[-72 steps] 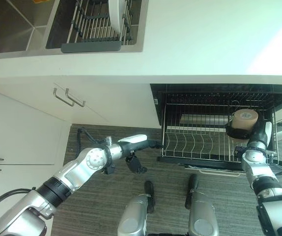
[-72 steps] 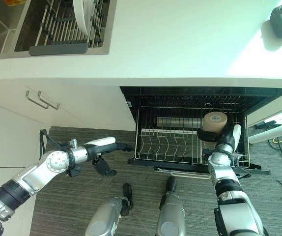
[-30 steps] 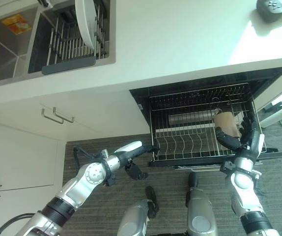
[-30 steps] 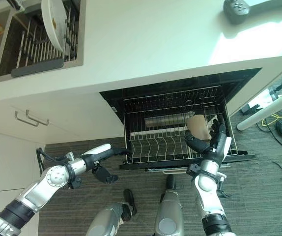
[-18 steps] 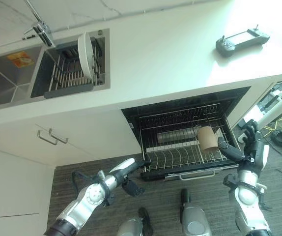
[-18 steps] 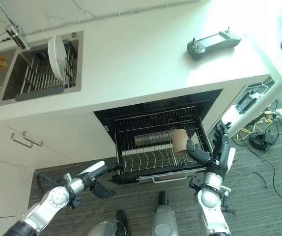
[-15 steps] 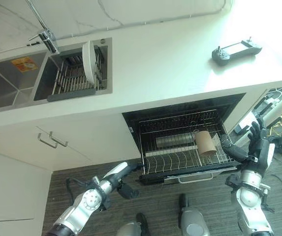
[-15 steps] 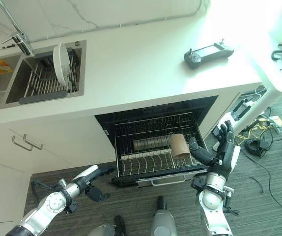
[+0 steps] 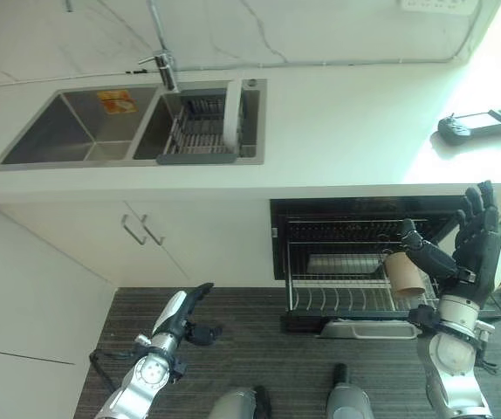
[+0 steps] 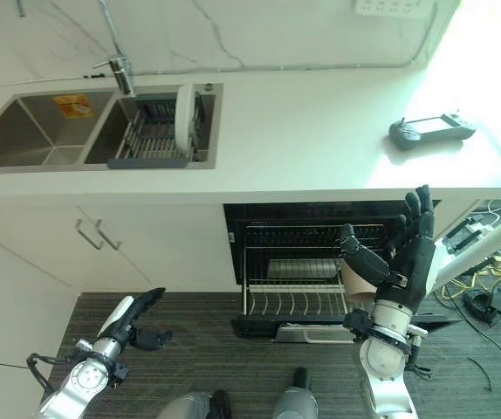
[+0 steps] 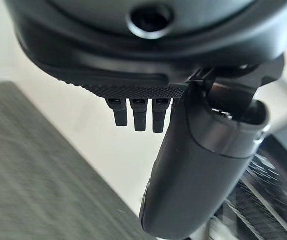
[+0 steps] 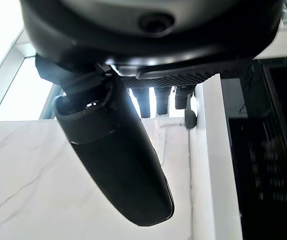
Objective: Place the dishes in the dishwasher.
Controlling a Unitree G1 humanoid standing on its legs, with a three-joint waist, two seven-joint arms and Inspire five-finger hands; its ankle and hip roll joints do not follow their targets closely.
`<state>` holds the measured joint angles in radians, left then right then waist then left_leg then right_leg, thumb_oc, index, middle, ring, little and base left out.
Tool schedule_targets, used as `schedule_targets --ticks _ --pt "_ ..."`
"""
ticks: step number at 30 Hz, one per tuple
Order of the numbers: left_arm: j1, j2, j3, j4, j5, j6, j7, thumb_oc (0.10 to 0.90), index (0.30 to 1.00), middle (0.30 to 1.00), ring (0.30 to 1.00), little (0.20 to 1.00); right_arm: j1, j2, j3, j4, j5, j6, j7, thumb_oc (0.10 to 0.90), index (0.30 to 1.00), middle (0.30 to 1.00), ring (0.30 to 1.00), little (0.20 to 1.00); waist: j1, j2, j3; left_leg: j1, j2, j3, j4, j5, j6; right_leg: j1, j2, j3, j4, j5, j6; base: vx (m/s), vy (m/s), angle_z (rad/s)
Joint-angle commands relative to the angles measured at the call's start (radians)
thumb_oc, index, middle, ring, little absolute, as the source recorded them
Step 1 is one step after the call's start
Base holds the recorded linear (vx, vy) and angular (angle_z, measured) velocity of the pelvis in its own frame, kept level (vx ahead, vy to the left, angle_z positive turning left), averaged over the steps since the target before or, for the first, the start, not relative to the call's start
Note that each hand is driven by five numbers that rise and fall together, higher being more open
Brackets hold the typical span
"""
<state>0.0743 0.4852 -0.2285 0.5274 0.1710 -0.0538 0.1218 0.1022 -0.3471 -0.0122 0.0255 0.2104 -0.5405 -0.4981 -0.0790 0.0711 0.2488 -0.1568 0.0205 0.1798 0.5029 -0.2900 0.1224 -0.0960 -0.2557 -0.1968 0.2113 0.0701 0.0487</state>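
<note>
White stone surface [image 10: 294, 131] with a double sink [image 10: 24, 131] at its far left. In the right basin a dark drying rack [image 10: 150, 131] holds one white plate [image 10: 183, 113] on edge. A dark handheld controller [image 10: 431, 130] lies on the surface at the right.

Below the surface, right of the white cabinet doors [image 10: 102, 244], the dishwasher [image 10: 320, 253] stands open with its wire rack [image 10: 303, 284] pulled out over the grey floor [image 10: 198, 349]. A tan cup [image 9: 405, 273] lies on its side at the right end of the wire rack, mouth toward the near side.

The right hand [image 10: 414, 249] is raised in front of the dishwasher's right side, fingers straight and spread, thumb extended toward the cup; it grasps nothing.

The left hand [image 10: 131, 321] is low over the floor at near left, well apart from the dishwasher, fingers loosely extended, empty.
</note>
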Motion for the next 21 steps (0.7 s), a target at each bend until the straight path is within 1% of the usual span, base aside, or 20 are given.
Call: schedule_targets --ticks 1,2,3,4,5,6,7,8,10,11,12,13,14,16,17,18,20,21 --pt "-0.02 0.019 0.05 -0.044 0.029 0.014 0.075 0.8 0.9 0.9 0.9 0.9 -0.097 -0.068 -0.067 -0.104 0.068 -0.102 0.053 0.8 0.9 0.9 0.9 0.9 0.023 0.007 0.002 0.134 0.011 -0.006 -0.203 -0.049 -0.004 0.079 0.114 -0.027 0.161 -0.234 0.085 0.05 0.004 -0.5" --pt "-0.014 -0.002 0.049 0.008 0.032 0.012 0.081 0.8 0.9 0.9 0.9 0.9 -0.106 -0.082 -0.066 -0.098 0.081 -0.101 0.059 0.8 0.9 0.9 0.9 0.9 0.024 -0.002 0.005 0.13 -0.003 -0.01 -0.203 -0.049 -0.005 0.07 0.183 -0.02 0.175 -0.262 0.062 0.08 -0.022 -0.64" --pt "-0.009 -0.035 0.05 0.078 0.031 0.009 0.092 0.8 0.9 0.9 0.9 0.9 -0.123 -0.099 -0.058 -0.093 0.105 -0.103 0.07 0.8 0.9 0.9 0.9 0.9 0.033 -0.007 0.01 0.127 -0.014 0.001 -0.203 -0.045 -0.01 0.05 0.224 -0.047 0.202 -0.273 0.047 0.08 -0.025 -0.36" --pt "-0.009 -0.049 0.049 0.114 0.033 0.007 0.096 0.8 0.9 0.9 0.9 0.9 -0.135 -0.107 -0.052 -0.092 0.116 -0.105 0.076 0.8 0.9 0.9 0.9 0.9 0.037 -0.008 0.013 0.124 -0.016 0.009 -0.203 -0.041 -0.014 0.045 0.236 -0.063 0.197 -0.279 0.04 0.04 -0.013 -0.19" --pt "-0.011 -0.053 0.048 0.124 0.033 0.004 0.098 0.8 0.9 0.9 0.9 0.9 -0.138 -0.11 -0.051 -0.09 0.12 -0.106 0.078 0.8 0.9 0.9 0.9 0.9 0.039 -0.008 0.014 0.123 -0.015 0.012 -0.203 -0.04 -0.015 0.044 0.239 -0.066 0.194 -0.28 0.037 0.02 -0.033 -0.1" --pt "-0.024 -0.08 0.033 0.207 0.025 -0.013 0.103 0.8 0.9 0.9 0.9 0.9 -0.158 -0.132 -0.041 -0.086 0.145 -0.119 0.086 0.8 0.9 0.9 0.9 0.9 0.037 -0.01 0.03 0.122 -0.025 0.017 -0.203 -0.032 -0.019 0.027 0.247 -0.071 0.177 -0.27 0.035 0.03 -0.075 -0.3" --pt "-0.037 -0.098 0.026 0.256 0.018 -0.005 0.102 0.8 0.9 0.9 0.9 0.9 -0.166 -0.138 -0.045 -0.086 0.158 -0.123 0.1 0.8 0.9 0.9 0.9 0.9 0.027 -0.006 0.041 0.121 -0.019 0.021 -0.203 -0.023 -0.027 0.04 0.264 -0.068 0.152 -0.307 0.009 0.03 -0.107 -0.3" --pt "-0.047 -0.106 0.02 0.293 -0.003 0.002 0.099 0.8 0.9 0.9 0.9 0.9 -0.171 -0.145 -0.045 -0.089 0.169 -0.123 0.105 0.8 0.9 0.9 0.9 0.9 0.022 -0.007 0.047 0.123 -0.021 0.022 -0.203 -0.014 -0.031 0.043 0.271 -0.062 0.13 -0.308 0.001 0.05 -0.141 -0.04" --pt "-0.059 -0.131 0.009 0.377 -0.029 -0.012 0.09 0.8 0.9 0.9 0.9 0.9 -0.185 -0.154 -0.034 -0.093 0.173 -0.126 0.106 0.8 0.9 0.9 0.9 0.9 0.021 -0.012 0.058 0.146 -0.035 0.037 -0.203 -0.005 -0.036 0.056 0.267 -0.064 0.097 -0.319 -0.014 0.08 -0.125 0.11" --pt "-0.057 -0.149 0.005 0.41 -0.02 -0.02 0.09 0.8 0.9 0.9 0.9 0.9 -0.183 -0.156 -0.034 -0.097 0.166 -0.129 0.102 0.8 0.9 0.9 0.9 0.9 0.021 -0.021 0.062 0.166 -0.056 0.034 -0.203 0.001 -0.041 0.063 0.258 -0.052 0.089 -0.322 -0.023 0.15 -0.122 -0.03" --pt "-0.055 -0.163 -0.009 0.435 -0.002 -0.015 0.081 0.8 0.9 0.9 0.9 0.9 -0.175 -0.161 -0.038 -0.106 0.158 -0.124 0.095 0.8 0.9 0.9 0.9 0.9 0.029 -0.042 0.079 0.163 -0.079 0.025 -0.156 0.049 -0.074 0.086 0.237 -0.039 0.089 -0.327 -0.042 0.14 -0.12 0.0" --pt "-0.053 -0.166 -0.019 0.453 -0.004 -0.02 0.078 0.8 0.9 0.9 0.9 0.9 -0.176 -0.166 -0.036 -0.104 0.163 -0.124 0.091 0.8 0.9 0.9 0.9 0.9 0.032 -0.045 0.087 0.127 -0.068 0.013 -0.082 0.072 -0.092 0.095 0.238 -0.032 0.089 -0.328 -0.054 0.12 -0.094 0.07" --pt "-0.048 -0.177 -0.025 0.47 -0.002 -0.015 0.079 0.8 0.9 0.9 0.9 0.9 -0.175 -0.162 -0.036 -0.102 0.157 -0.123 0.085 0.8 0.9 0.9 0.9 0.9 0.033 -0.046 0.094 0.099 -0.061 -0.005 -0.042 0.09 -0.105 0.103 0.24 -0.016 0.089 -0.328 -0.06 0.11 -0.022 0.18" --pt "-0.04 -0.196 -0.016 0.503 -0.014 0.025 0.078 0.8 0.9 0.9 0.9 0.9 -0.179 -0.146 -0.033 -0.095 0.142 -0.116 0.099 0.8 0.9 0.9 0.9 0.9 0.036 -0.045 0.09 0.088 -0.063 -0.035 -0.089 0.108 -0.1 0.111 0.244 0.022 0.089 -0.326 -0.06 0.19 0.065 0.25" --pt "-0.034 -0.207 -0.008 0.532 -0.003 0.103 0.095 0.8 0.9 0.9 0.9 0.9 -0.183 -0.138 -0.023 -0.092 0.135 -0.11 0.108 0.8 0.9 0.9 0.9 0.9 0.043 -0.046 0.088 0.084 -0.061 -0.068 -0.166 0.145 -0.103 0.123 0.252 0.06 0.089 -0.337 -0.057 0.26 0.141 -0.31" --pt "-0.027 -0.218 -0.001 0.59 0.001 0.176 0.122 0.8 0.9 0.9 0.9 0.9 -0.202 -0.132 0.001 -0.079 0.135 -0.102 0.117 0.8 0.9 0.9 0.9 0.9 0.054 -0.041 0.084 0.029 -0.05 -0.123 -0.203 0.191 -0.121 0.13 0.271 0.095 0.089 -0.348 -0.059 0.25 0.148 -0.62" --pt "-0.022 -0.231 0.009 0.647 0.012 0.234 0.122 0.8 0.9 0.9 0.9 0.9 -0.225 -0.127 0.032 -0.07 0.111 -0.096 0.101 0.8 0.9 0.9 0.9 0.9 0.067 -0.034 0.078 -0.035 -0.028 -0.178 -0.203 0.224 -0.144 0.141 0.29 0.119 0.089 -0.363 -0.064 0.2 0.18 -0.61" --pt "-0.017 -0.24 0.013 0.684 0.037 0.274 0.099 0.8 0.9 0.9 0.9 0.9 -0.238 -0.127 0.04 -0.069 0.1 -0.086 0.089 0.8 0.9 0.9 0.9 0.9 0.072 -0.029 0.072 -0.068 -0.007 -0.194 -0.203 0.237 -0.153 0.153 0.294 0.127 0.089 -0.375 -0.067 0.18 0.206 -0.83"
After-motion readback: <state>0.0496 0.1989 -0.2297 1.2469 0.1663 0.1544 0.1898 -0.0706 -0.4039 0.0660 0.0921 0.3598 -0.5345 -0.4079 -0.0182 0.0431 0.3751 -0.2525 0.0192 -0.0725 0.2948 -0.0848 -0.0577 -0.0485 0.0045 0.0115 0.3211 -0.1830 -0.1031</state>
